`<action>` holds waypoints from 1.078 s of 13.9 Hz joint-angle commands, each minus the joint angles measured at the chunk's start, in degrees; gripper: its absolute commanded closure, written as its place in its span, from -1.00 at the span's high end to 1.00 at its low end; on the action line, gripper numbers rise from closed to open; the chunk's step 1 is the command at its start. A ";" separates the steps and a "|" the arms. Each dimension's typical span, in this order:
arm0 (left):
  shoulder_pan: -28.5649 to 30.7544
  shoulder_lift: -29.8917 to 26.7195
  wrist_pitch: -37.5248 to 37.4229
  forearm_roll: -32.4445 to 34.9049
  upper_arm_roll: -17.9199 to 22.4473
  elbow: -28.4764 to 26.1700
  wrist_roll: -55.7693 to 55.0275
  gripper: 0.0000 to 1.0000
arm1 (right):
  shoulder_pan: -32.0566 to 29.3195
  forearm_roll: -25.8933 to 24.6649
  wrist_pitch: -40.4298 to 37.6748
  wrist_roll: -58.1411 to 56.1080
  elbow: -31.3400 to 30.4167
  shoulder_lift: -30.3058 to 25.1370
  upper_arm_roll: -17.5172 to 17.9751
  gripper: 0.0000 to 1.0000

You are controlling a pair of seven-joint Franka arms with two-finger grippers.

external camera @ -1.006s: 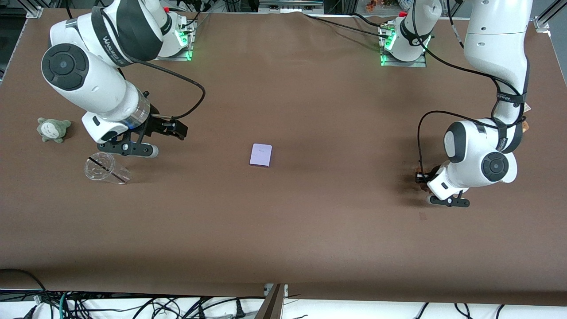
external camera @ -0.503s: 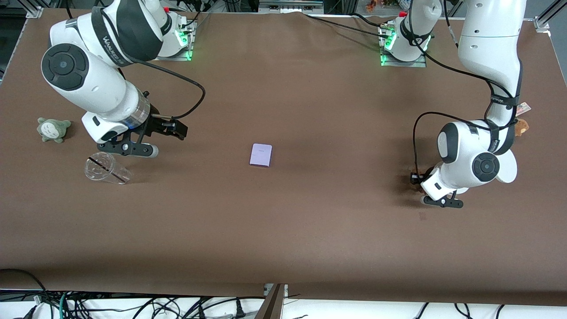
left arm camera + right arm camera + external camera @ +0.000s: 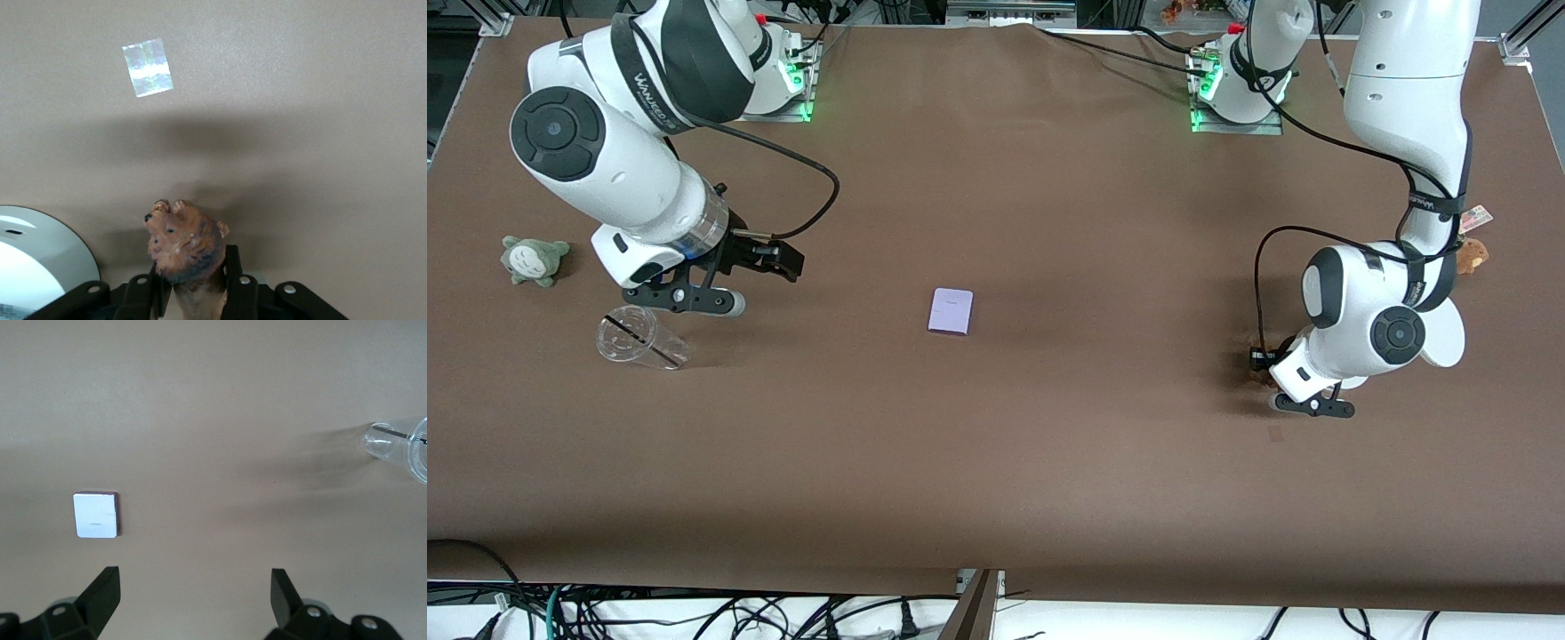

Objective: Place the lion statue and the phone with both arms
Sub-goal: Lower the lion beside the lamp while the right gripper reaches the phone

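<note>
The lion statue [image 3: 185, 241], orange-brown with a darker mane, is clamped between the fingers of my left gripper [image 3: 195, 280]. In the front view that gripper [image 3: 1310, 404] is low over the table toward the left arm's end, with a bit of the statue [image 3: 1261, 378] showing beside it. The phone [image 3: 951, 311], a flat pale lavender rectangle, lies at the table's middle and also shows in the right wrist view [image 3: 97, 515]. My right gripper [image 3: 694, 298] hangs open and empty [image 3: 193, 587] toward the right arm's end, well apart from the phone.
A clear plastic cup [image 3: 640, 340] lies on its side next to my right gripper. A grey-green plush [image 3: 535, 260] sits near it. A brown plush with a card tag [image 3: 1472, 252] and a white round object [image 3: 1451, 336] are partly hidden by the left arm. A shiny patch [image 3: 148, 67] marks the table.
The left arm has shifted slightly toward the table's middle with the lion statue in its gripper, uncovering the brown plush. The right arm has not moved.
</note>
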 commanded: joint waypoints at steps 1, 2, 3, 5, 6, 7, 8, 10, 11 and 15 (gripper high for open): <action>-1.40 -1.53 0.68 1.02 0.59 -3.50 -0.61 -0.88 | 0.73 0.56 2.08 0.15 0.51 1.47 0.37 1.00; -1.48 -1.97 0.68 1.02 0.59 -4.20 -0.61 -0.88 | 1.26 0.65 3.31 0.42 0.59 2.44 0.46 1.00; -1.49 -2.32 0.68 1.02 0.59 -4.56 -0.61 -0.88 | 2.05 0.74 5.15 0.68 0.59 3.66 0.46 1.00; -2.71 -3.20 1.03 1.02 0.68 -6.31 -0.96 -0.88 | 3.37 0.74 9.46 3.39 0.59 6.39 0.46 1.00; -3.41 -3.90 1.64 1.02 1.20 -7.45 -1.84 -0.88 | 3.55 0.74 11.30 3.41 0.68 7.79 0.55 1.00; -3.59 -4.43 2.34 1.02 1.29 -8.59 -2.28 -0.87 | 4.33 0.74 12.97 3.58 0.68 9.11 0.63 1.00; -3.59 -4.44 3.66 1.11 1.21 -9.39 -2.28 -0.87 | 5.56 0.65 14.38 4.45 0.68 10.08 0.63 1.00; -3.59 -4.35 6.55 1.11 1.29 -10.79 -2.28 -0.85 | 7.58 0.04 16.59 9.18 0.68 12.02 0.63 1.00; -3.59 -4.26 6.92 1.11 1.29 -10.80 -2.28 -0.84 | 8.64 -0.14 17.12 10.42 0.68 12.72 0.63 1.00; -3.51 -3.74 6.92 1.03 1.29 -10.63 -2.28 0.09 | 11.28 -0.32 20.10 10.70 0.68 16.50 0.55 1.00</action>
